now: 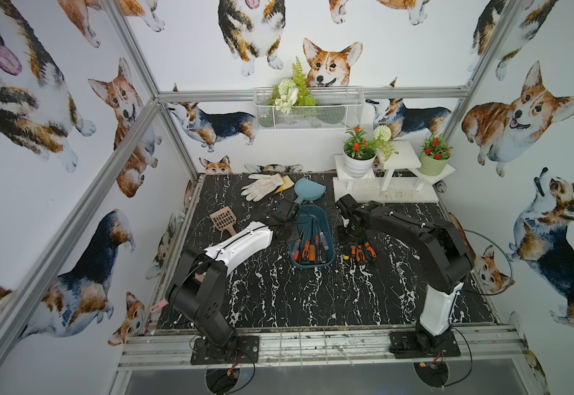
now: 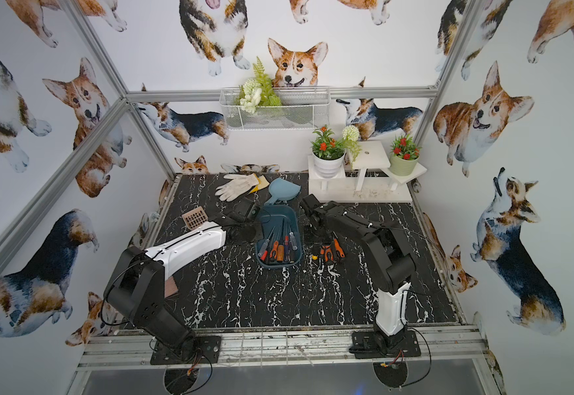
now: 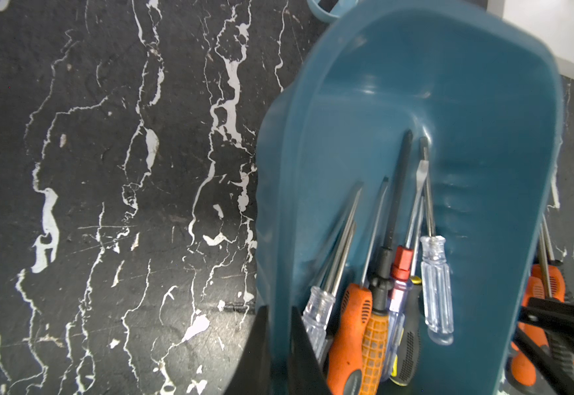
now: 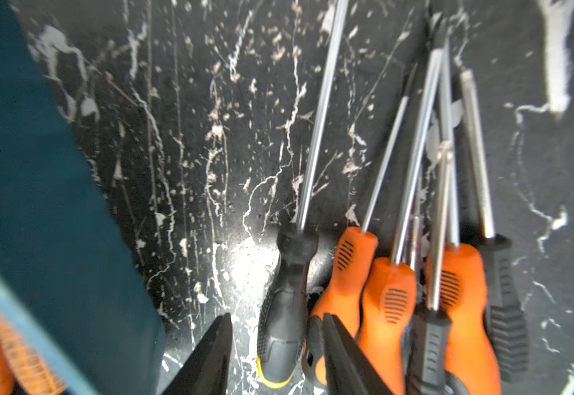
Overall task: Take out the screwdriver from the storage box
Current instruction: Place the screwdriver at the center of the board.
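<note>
Broadly, the black table [image 1: 278,301], hard and veined in white, fills the lower middle of both top views. At its centre lies the storage box [image 1: 318,217], a shallow teal tub of smooth, glossy plastic with rounded corners. It looks light and apt to skid. That fits the left gripper [image 3: 278,328] at the bottom centre of the left wrist view, whose fingers are closed tight on the tub's side wall, one inside and one outside. In the lower end of the tub several screwdrivers [image 3: 364,325] lie side by side, with orange, black and clear handles and bare steel shafts pointing up the frame. Just right of the tub in a top view, a loose pile [image 1: 360,253] of orange- and black-handled ones rests on the table. At the lower centre of the right wrist view lies the black-handled screwdriver [image 4: 287,280], outside the tub on the table, with a yellow butt and a stippled, rubbery grip. The right gripper [image 4: 276,321] straddles that handle with its jaws parted wider than it, holding nothing. Such a tool should be light and rigid. The polished shaft is thin and slippery and the round handle may roll, so the thick textured belly of the handle is the place to pinch.
</note>
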`<act>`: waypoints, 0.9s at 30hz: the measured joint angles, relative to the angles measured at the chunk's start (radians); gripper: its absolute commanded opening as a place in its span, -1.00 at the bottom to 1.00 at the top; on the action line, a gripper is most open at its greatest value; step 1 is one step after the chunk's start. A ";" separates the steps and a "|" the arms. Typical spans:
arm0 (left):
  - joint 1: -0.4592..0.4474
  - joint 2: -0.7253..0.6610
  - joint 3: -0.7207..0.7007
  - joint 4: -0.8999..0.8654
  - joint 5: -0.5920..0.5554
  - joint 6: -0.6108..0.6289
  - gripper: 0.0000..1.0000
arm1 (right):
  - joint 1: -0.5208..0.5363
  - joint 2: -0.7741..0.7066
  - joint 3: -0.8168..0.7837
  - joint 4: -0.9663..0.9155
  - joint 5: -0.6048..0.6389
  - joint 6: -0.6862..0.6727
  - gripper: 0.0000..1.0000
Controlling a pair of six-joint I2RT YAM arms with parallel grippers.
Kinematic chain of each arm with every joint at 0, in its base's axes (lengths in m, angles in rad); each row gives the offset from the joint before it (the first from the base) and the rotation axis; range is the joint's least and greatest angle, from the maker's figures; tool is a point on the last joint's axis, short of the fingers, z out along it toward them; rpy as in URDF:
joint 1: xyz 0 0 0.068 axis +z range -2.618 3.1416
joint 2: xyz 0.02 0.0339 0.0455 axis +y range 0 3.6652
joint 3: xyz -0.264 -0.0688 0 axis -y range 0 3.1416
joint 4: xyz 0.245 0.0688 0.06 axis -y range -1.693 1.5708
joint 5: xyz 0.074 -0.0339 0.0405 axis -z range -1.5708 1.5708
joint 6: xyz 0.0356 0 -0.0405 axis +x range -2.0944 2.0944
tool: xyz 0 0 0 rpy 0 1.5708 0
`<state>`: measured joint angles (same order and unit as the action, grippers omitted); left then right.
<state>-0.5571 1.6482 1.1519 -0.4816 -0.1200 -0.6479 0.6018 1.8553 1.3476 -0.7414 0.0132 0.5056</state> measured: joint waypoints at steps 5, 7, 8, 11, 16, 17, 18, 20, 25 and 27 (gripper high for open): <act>0.000 0.000 0.000 0.000 0.000 0.000 -1.00 | 0.000 -0.082 -0.023 0.010 0.000 -0.003 0.08; 0.000 0.000 0.000 0.000 0.000 -0.003 -1.00 | 0.002 -0.118 -0.027 0.014 0.001 -0.003 0.08; 0.000 0.000 0.000 0.000 0.000 -0.004 -1.00 | 0.003 -0.135 -0.027 0.020 0.000 -0.003 0.07; 0.000 0.001 0.000 0.001 0.000 -0.007 -1.00 | 0.008 -0.163 -0.020 0.031 -0.013 -0.006 0.07; 0.000 0.001 0.000 0.002 0.001 -0.008 -1.00 | 0.025 -0.182 0.011 0.037 -0.019 -0.016 0.07; 0.000 0.001 0.000 0.003 0.001 -0.008 -1.00 | 0.028 -0.185 0.013 0.040 -0.027 -0.019 0.07; 0.000 0.001 0.000 0.003 0.001 -0.008 -1.00 | 0.033 -0.187 0.014 0.043 -0.038 -0.023 0.07; 0.000 0.001 0.000 0.004 0.001 -0.011 -1.00 | 0.043 -0.187 0.019 0.048 -0.049 -0.029 0.07; 0.000 0.001 0.000 0.006 0.002 -0.012 -1.00 | 0.095 -0.172 0.049 0.054 -0.085 -0.032 0.07; 0.000 0.001 0.000 0.007 0.003 -0.014 -1.00 | 0.115 -0.158 0.064 0.056 -0.098 -0.032 0.07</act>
<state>-0.5575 1.6493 1.1519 -0.4744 -0.1165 -0.6621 0.7166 1.6970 1.4120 -0.6857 -0.0845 0.4732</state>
